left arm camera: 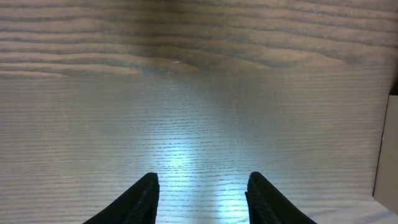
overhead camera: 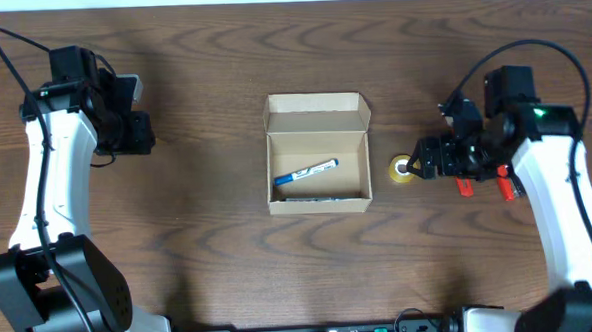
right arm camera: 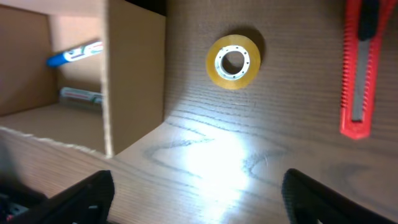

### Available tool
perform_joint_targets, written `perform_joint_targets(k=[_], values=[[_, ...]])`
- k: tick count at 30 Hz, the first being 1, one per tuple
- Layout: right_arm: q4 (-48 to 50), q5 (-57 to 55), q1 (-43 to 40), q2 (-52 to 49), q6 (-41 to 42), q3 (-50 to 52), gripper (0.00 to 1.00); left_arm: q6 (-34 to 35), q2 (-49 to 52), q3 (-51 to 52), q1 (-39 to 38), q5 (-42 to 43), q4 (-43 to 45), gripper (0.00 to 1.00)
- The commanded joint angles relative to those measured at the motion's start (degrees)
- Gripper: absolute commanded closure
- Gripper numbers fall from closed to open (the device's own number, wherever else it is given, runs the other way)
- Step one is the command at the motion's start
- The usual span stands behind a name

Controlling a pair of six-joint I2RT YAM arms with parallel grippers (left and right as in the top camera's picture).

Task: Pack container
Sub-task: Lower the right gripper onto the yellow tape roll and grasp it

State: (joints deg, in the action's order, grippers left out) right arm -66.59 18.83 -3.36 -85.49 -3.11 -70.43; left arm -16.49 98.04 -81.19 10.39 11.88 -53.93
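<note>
yellow tape roll [right arm camera: 233, 61] lies flat on the wooden table [overhead camera: 200, 260], just beside the right wall of the open cardboard box [overhead camera: 318, 207]. the box sits mid-table with a blue pen [overhead camera: 306, 172] and a second pen [right arm camera: 81, 95] inside. my right gripper [right arm camera: 199, 205] is much the nearer: jaws wide, nothing between them, the roll just ahead and the box just past it. a red utility knife [right arm camera: 356, 74] lies on the roll's side away from the box. my left gripper [left arm camera: 202, 202], partly spread and empty, hangs well apart beyond the box's other side.

no legible text, labels or numbers
</note>
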Motion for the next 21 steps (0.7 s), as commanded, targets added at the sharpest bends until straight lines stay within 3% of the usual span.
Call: perform_joint_targets(k=[1, 3, 8, 14, 21], values=[[1.2, -0.1, 1.4, -3.0, 0.4, -0.4, 0.28, 0.1, 0.1, 0.1, 0.2, 1.4, 0.3, 0.55], [2.4, -1.7, 2.1, -4.9, 1.8, -0.4, 0.36, 0.0, 0.1, 0.1, 0.2, 1.7, 0.4, 0.55], [7.9, -6.6, 3.6, -8.6, 4.4, -0.4, 0.37, 0.0, 0.0, 0.1, 0.1, 3.0, 0.5, 0.55], [11.6, -8.2, 4.4, -12.3, 4.7, -0.4, 0.30, 0.0, 0.0, 0.1, 0.1, 3.2, 0.4, 0.55], [10.8, -10.2, 4.4, -18.2, 4.9, -0.4, 0.29, 0.1, 0.0, 0.1, 0.1, 3.2, 0.2, 0.54]])
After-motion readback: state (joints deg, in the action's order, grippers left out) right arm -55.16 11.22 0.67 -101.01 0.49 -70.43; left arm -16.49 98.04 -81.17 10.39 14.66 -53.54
